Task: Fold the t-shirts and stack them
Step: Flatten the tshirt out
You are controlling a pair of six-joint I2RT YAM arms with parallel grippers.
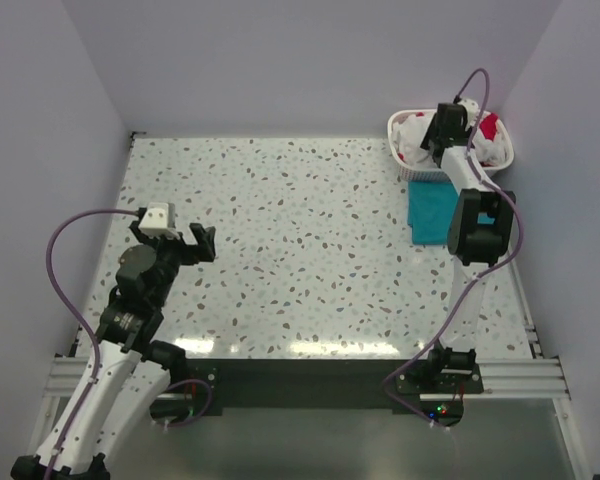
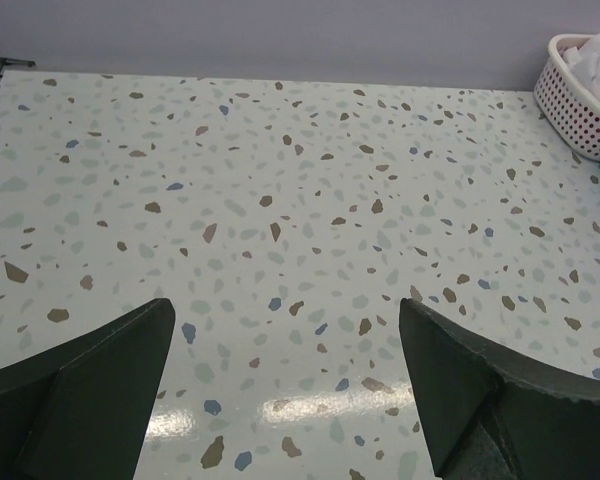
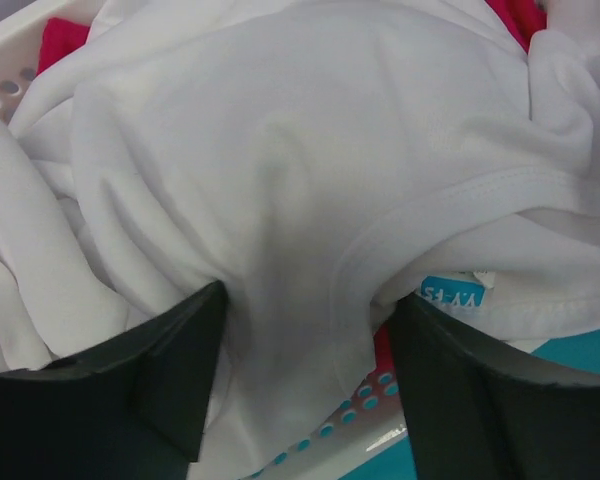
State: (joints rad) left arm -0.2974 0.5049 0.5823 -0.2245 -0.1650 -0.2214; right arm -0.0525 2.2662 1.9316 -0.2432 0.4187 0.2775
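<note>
A white t-shirt [image 3: 280,150] lies crumpled on top in the white lattice basket [image 1: 510,150], with red-pink t-shirts [image 3: 65,40] under it. My right gripper [image 3: 305,330] reaches down into the basket. Its jaws stand apart on either side of a raised fold of the white shirt, and the fabric touches both fingers. A teal t-shirt [image 1: 430,212] lies folded flat on the table just in front of the basket. My left gripper [image 2: 285,330] hovers open over bare table at the left, holding nothing.
The basket [image 2: 570,85] stands in the back right corner, close to the back and right walls. A blue label [image 3: 452,293] shows at the white shirt's collar. The right arm's elbow [image 1: 477,225] hangs over the teal shirt's right side.
</note>
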